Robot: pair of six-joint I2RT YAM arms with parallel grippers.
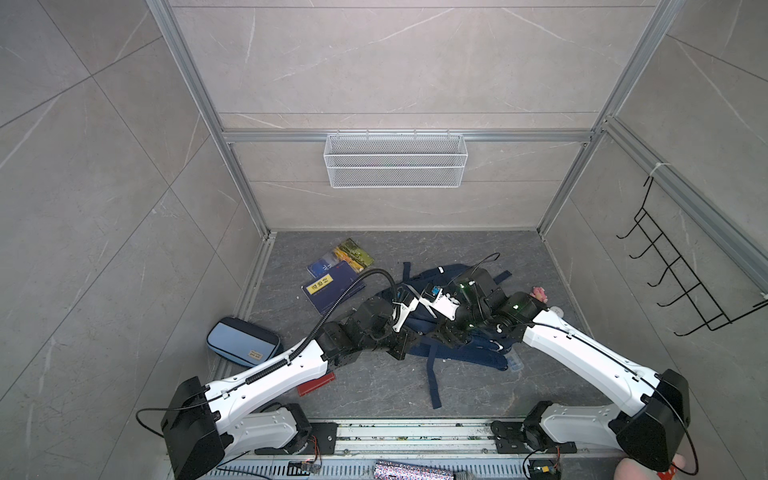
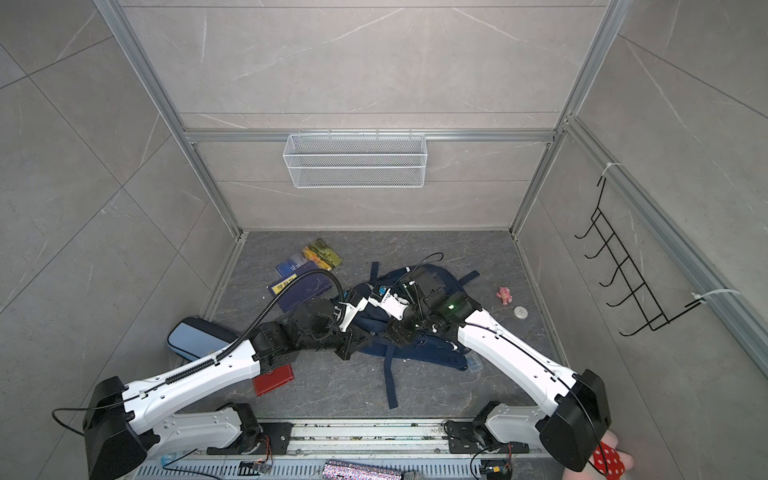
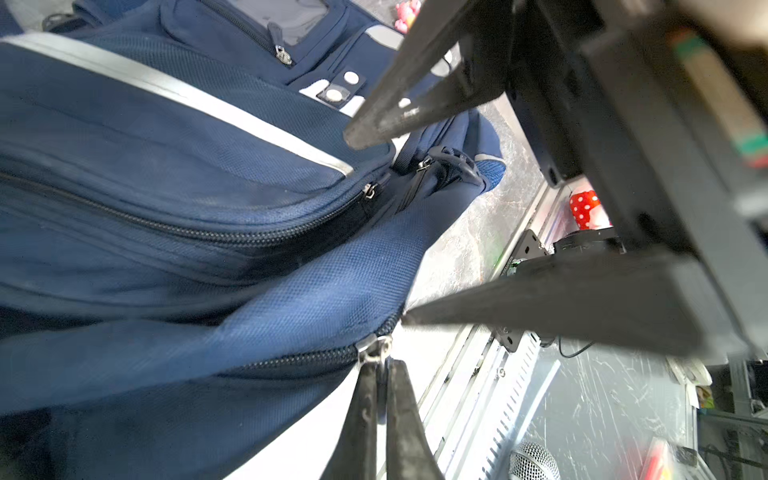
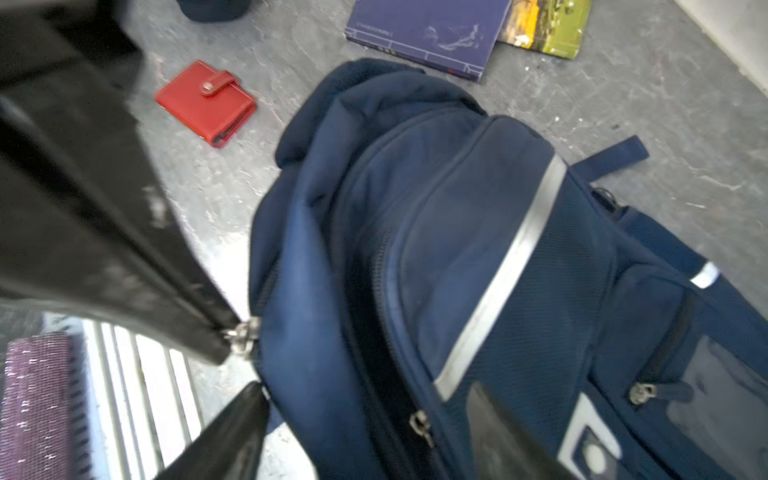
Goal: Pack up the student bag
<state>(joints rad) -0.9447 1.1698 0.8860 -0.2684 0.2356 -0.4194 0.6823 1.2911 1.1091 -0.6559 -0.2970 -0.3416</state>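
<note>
The student bag [image 1: 473, 351] [image 2: 432, 351], a navy backpack with grey reflective stripes, lies slumped on the dark floor between both arms. My left gripper [image 3: 381, 366] [image 1: 400, 348] is shut on a metal zipper pull [image 3: 374, 347] at the end of the bag's main zip. In the right wrist view that same pull [image 4: 243, 332] shows pinched at the left gripper's tip. My right gripper [image 4: 365, 415] [image 1: 451, 337] is open, its two fingers set wide on either side of the bag's [image 4: 436, 249] top edge. The zips in view look closed.
Two dark blue books [image 1: 332, 286] and a yellow-green one [image 1: 354, 253] lie to the left of the bag, toward the back. A light-blue pencil case [image 1: 243, 340] and a red wallet [image 4: 205, 102] lie left. A pink toy [image 2: 505, 295] and a white disc [image 2: 520, 312] lie right. A wire basket [image 1: 395, 160] hangs on the back wall.
</note>
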